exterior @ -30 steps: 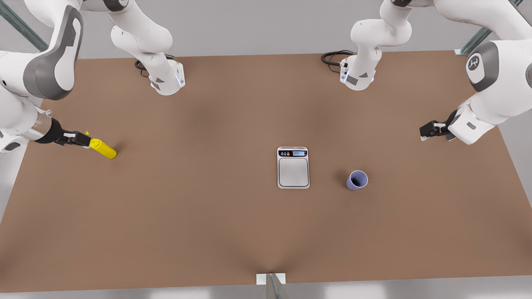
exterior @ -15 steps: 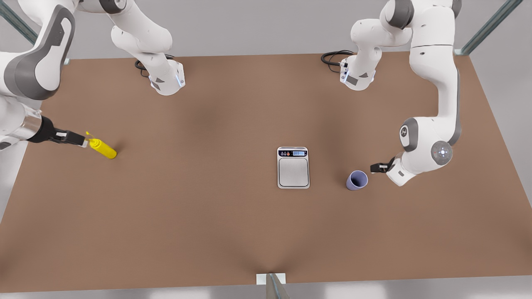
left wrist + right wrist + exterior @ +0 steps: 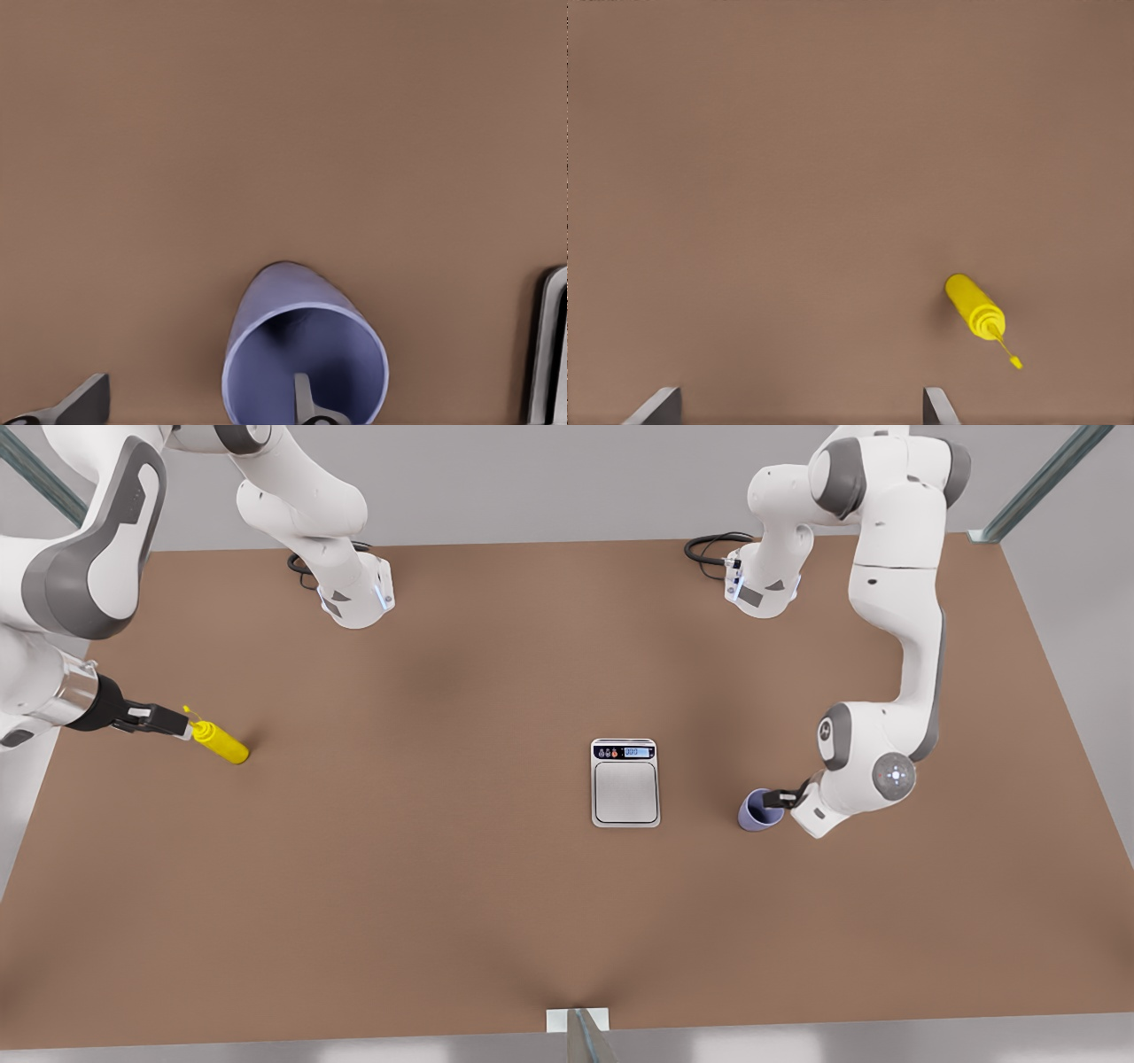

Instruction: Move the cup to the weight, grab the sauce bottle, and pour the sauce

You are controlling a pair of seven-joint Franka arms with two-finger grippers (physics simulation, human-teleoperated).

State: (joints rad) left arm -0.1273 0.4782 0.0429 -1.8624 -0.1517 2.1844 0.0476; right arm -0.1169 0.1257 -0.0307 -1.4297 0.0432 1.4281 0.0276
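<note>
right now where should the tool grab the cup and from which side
Grip the cup by its wall near the rim, one finger inside and one outside, coming from above on the side away from the weight. It stands upright with an open mouth and no handle. The left tool is already there, one finger inside the rim. The right tool is by the sauce bottle.

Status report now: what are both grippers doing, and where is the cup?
Left gripper open, one finger inside the cup. Right gripper open beside the sauce bottle. Cup off the weight; path between unobstructed.
</note>
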